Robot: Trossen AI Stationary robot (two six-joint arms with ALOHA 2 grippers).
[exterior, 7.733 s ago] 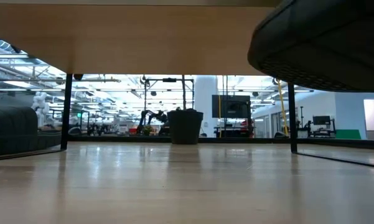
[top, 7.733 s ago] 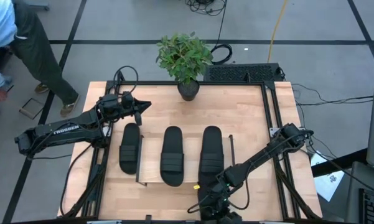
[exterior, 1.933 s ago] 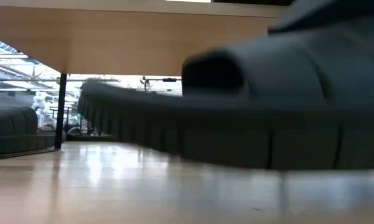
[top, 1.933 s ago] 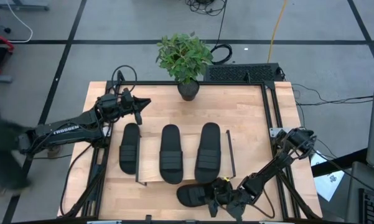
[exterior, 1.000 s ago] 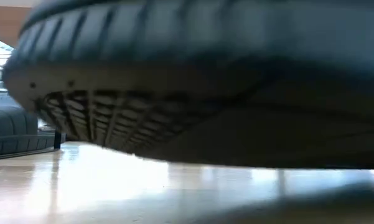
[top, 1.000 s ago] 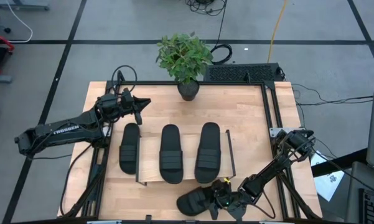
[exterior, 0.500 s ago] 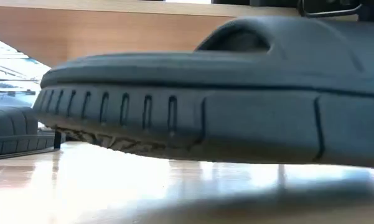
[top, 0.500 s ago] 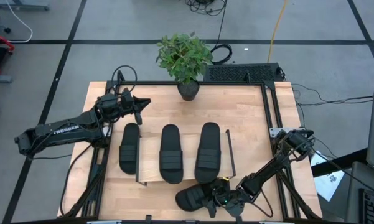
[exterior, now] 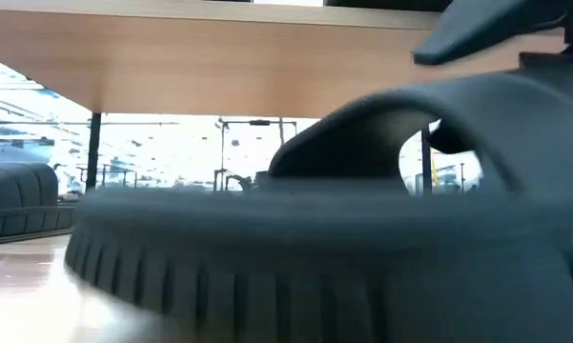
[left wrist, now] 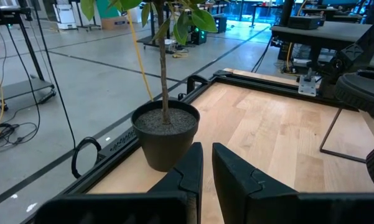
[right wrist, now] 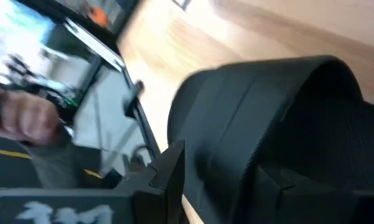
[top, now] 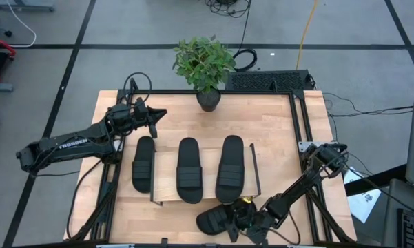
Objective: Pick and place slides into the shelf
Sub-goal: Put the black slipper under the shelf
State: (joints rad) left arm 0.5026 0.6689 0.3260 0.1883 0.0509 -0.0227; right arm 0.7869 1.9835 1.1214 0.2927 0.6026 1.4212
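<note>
2 slides (top: pixel 190 170) on shelf (top: pixel 167 191), 1 left of it; 4th slide (top: pixel 217 220) in front.

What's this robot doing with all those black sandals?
It is putting slides on a low wooden shelf. Two slides already lie side by side there. The right gripper reaches for another slide at the table's near edge, in front of the shelf. The left gripper waits near the potted plant.
</note>
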